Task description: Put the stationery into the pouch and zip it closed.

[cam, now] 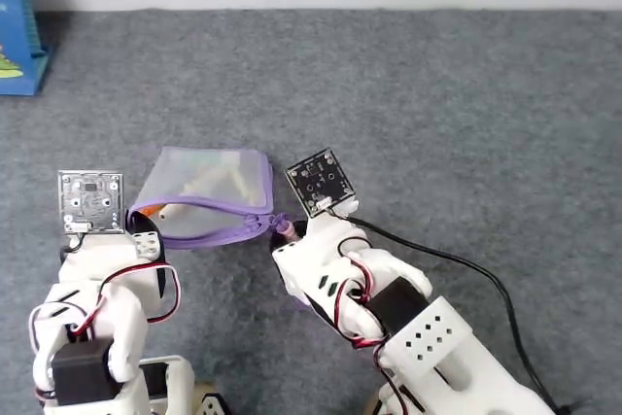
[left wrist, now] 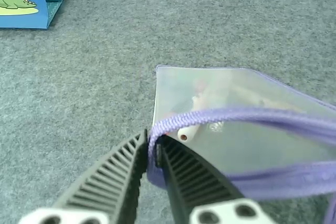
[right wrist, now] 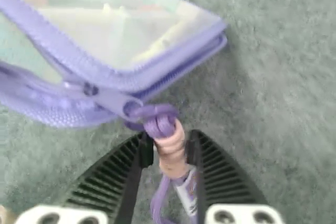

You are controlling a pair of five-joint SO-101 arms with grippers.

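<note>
Left gripper (left wrist: 151, 156) pinches a corner of the pouch (left wrist: 236, 124), pen (left wrist: 185, 135) visible inside. At the pouch's other end, right gripper (right wrist: 169, 153) clamps the zipper pull (right wrist: 169, 139).

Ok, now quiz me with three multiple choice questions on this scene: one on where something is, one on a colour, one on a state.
1. Where is the blue box on the table?
A. Far left edge
B. Dead centre
C. Near right corner

2. What colour is the zipper of the pouch?
A. Red
B. Purple
C. Black

3. What state is the right gripper in?
A. Wide open over bare table
B. Shut on a pencil
C. Shut on the zipper pull

Answers: 1 A, the box sits at the far left edge in the high view; 2 B, purple tape runs along the pouch mouth; 3 C, its fingers pinch the pull's bead between them.
</note>
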